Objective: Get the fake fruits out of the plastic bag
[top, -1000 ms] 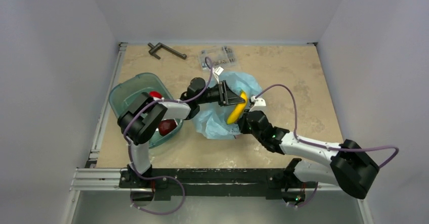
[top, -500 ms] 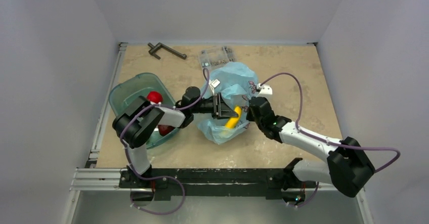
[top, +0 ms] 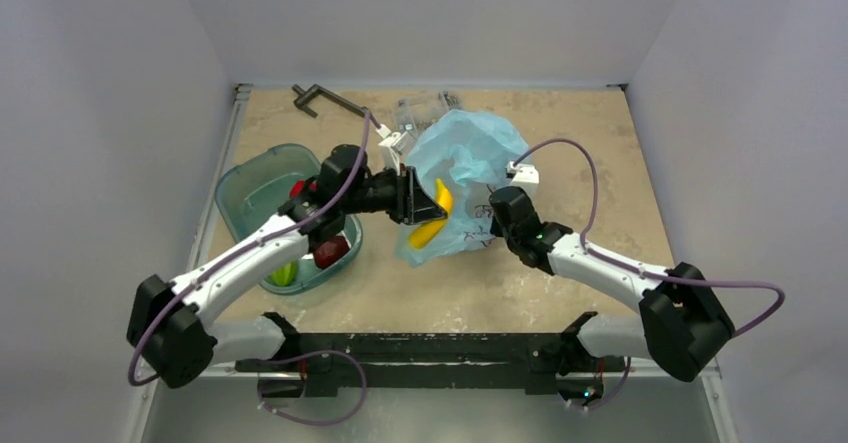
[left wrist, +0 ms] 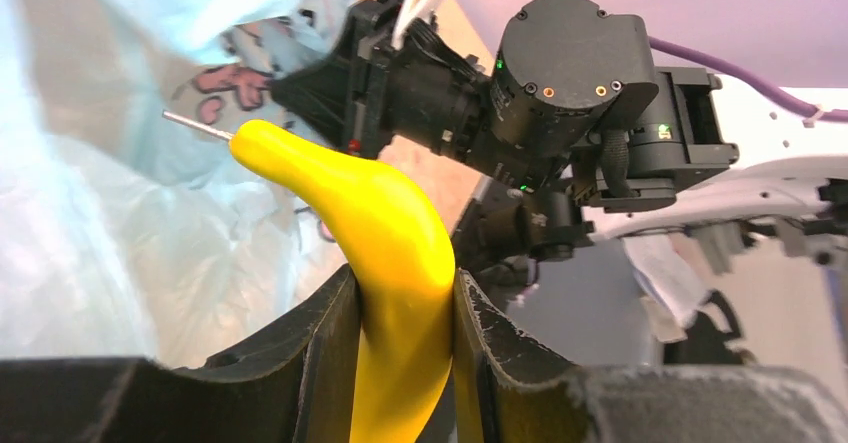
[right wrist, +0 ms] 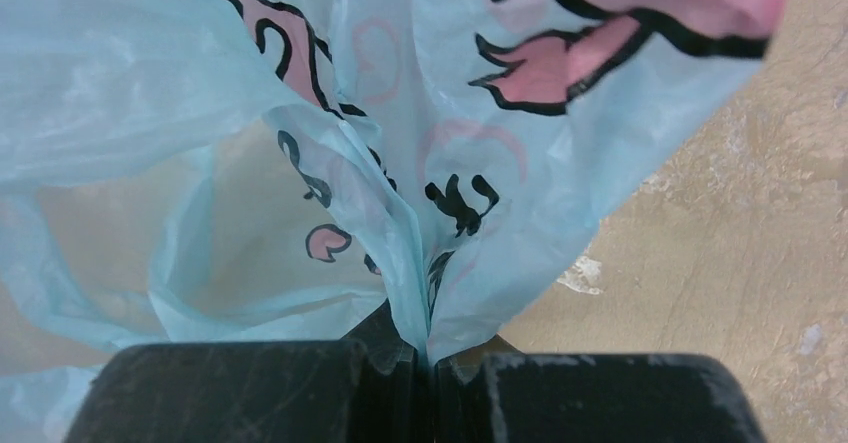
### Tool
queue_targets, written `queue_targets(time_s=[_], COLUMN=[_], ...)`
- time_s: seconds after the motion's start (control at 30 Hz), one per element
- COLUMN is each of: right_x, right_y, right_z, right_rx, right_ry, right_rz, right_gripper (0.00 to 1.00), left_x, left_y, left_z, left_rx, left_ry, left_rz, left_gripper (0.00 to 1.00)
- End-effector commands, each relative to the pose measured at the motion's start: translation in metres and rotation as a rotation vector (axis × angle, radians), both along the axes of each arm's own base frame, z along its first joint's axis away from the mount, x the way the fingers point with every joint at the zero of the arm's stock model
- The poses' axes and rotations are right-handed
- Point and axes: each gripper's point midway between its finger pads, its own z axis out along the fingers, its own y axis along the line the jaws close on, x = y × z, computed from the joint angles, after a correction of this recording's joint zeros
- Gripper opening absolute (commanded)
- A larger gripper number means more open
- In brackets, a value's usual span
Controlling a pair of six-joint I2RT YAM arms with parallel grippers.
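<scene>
My left gripper [top: 428, 206] is shut on the yellow banana [top: 433, 219], held at the left edge of the light-blue plastic bag [top: 470, 158]; the banana fills the left wrist view [left wrist: 385, 253] between the fingers [left wrist: 320, 338]. My right gripper [top: 492, 223] is shut on a fold of the bag [right wrist: 420, 263] and holds it up off the table. A dark red apple [top: 331, 252] and a green piece [top: 284, 273] lie in the teal tub [top: 250, 188]. Another red fruit [top: 299, 189] shows partly behind my left arm.
A dark metal tool [top: 325, 98] lies at the back left. A clear flat parts box [top: 420, 111] sits behind the bag, partly covered by it. The tub stands near the table's left edge.
My left gripper has pulled back to the left with the banana, drawing it out of the bag. My right gripper has lifted the bag higher and farther back.
</scene>
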Motion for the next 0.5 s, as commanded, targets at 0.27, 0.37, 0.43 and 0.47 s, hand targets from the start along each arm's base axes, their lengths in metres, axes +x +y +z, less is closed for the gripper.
queue_targets(time_s=[0.27, 0.37, 0.43, 0.47], right_x=[0.008, 0.006, 0.004, 0.003], right_y=[0.01, 0.023, 0.032, 0.038], right_z=[0.027, 0.035, 0.041, 0.046], right_rx=[0.031, 0.08, 0.098, 0.108], right_ry=[-0.047, -0.058, -0.08, -0.098], right_rz=[0.047, 0.108, 0.159, 0.18], right_gripper=[0.0, 0.0, 0.0, 0.0], left_x=[0.006, 0.009, 0.014, 0.018], left_y=[0.04, 0.019, 0.008, 0.004], left_z=[0.053, 0.061, 0.07, 0.076], left_rx=[0.06, -0.022, -0.081, -0.108], left_ry=[-0.182, -0.145, -0.151, -0.173], left_rz=[0.18, 0.119, 0.105, 0.105], left_gripper=[0.0, 0.0, 0.0, 0.0])
